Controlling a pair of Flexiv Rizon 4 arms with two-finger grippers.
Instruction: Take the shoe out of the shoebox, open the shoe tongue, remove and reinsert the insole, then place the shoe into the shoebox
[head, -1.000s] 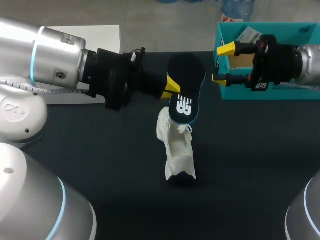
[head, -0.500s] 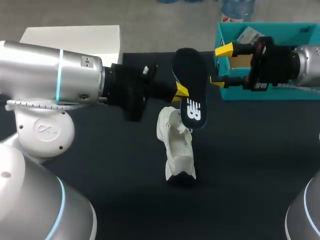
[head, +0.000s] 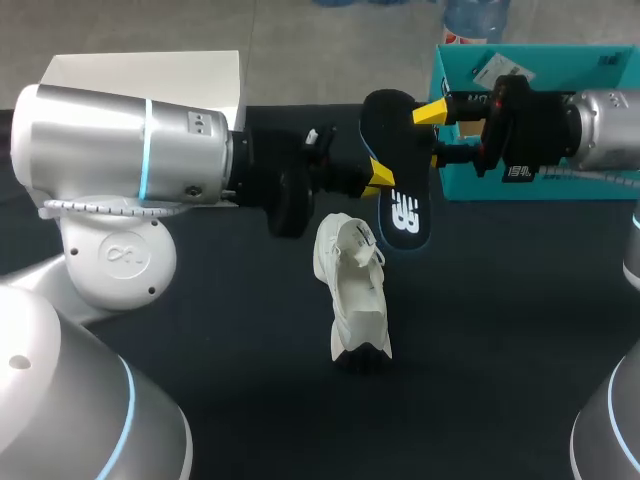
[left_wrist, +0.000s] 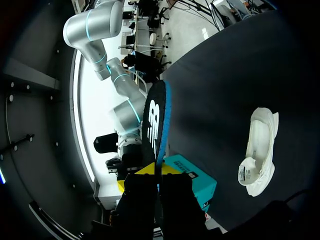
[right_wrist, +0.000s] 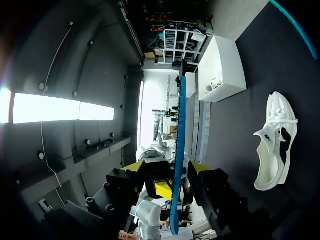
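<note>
My left gripper (head: 378, 178) is shut on the edge of a dark insole (head: 402, 175) with a blue rim and holds it in the air above the table. In the left wrist view the insole (left_wrist: 155, 125) rises straight out of the gripper (left_wrist: 156, 176). My right gripper (head: 432, 133) comes in from the shoebox side, its fingers standing either side of the insole's far end. In the right wrist view the insole (right_wrist: 178, 150) stands edge-on between the yellow tips of the gripper (right_wrist: 167, 171), with gaps showing. The white shoe (head: 350, 290) lies on the black table below.
The teal shoebox (head: 540, 185) stands at the back right, behind my right gripper. An open white box sits at the back left, behind my left arm. The black table (head: 480, 330) stretches out in front of the shoe.
My left arm has carried the insole to the right, up to the right gripper. The right gripper has shifted slightly left and narrowed its fingers around the insole's far end.
</note>
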